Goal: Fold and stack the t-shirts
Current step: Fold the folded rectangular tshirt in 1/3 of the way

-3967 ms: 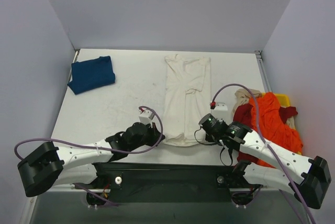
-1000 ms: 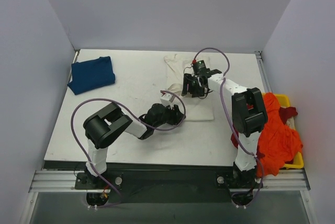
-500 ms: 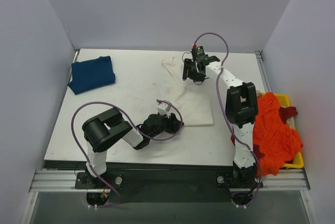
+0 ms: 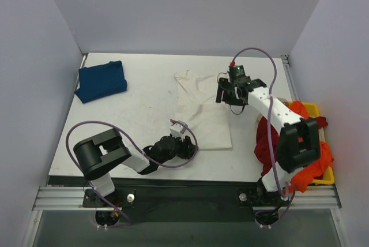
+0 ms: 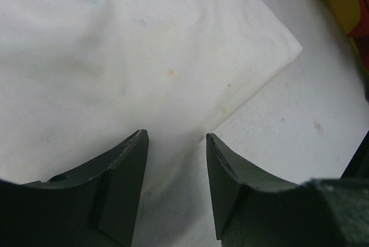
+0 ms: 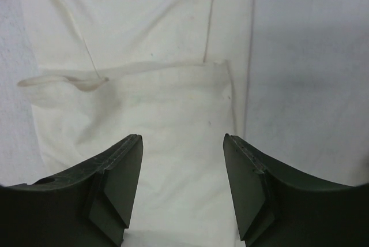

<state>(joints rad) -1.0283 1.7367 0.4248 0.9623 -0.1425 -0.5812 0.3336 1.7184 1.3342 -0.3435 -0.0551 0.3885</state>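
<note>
Status: one shirt done, one mid-fold, the rest untouched.

- blue shirt [image 4: 101,81]: folded into a compact packet, lying at the far left of the tabletop [image 4: 138,108]. Looks finished and is probably the base of the stack.
- cream shirt [image 4: 202,114]: flat at mid-table as a long narrow panel. The right wrist view shows one layer doubled over another with a loose hem strip, so it looks partly folded. It likely needs at least one more cross fold, then a move onto the blue one, which is well apart from it.
- orange shirt [image 4: 302,137] and dark red shirt [image 4: 264,134]: heaped together at the right, spilling over the yellow bin [image 4: 314,107]. Neither is folded.
- left fingers [image 5: 121,178]: parted about halfway with nothing between them, low over the near edge of the cream shirt, close to its near corner. Can't tell whether they touch the cloth.
- right fingers [image 6: 115,178]: also parted and empty, above the far right part of the cream shirt.

Judgement: roughly a quarter done. The cream shirt needs finishing and stacking, then the pile on the right needs working through.
</note>
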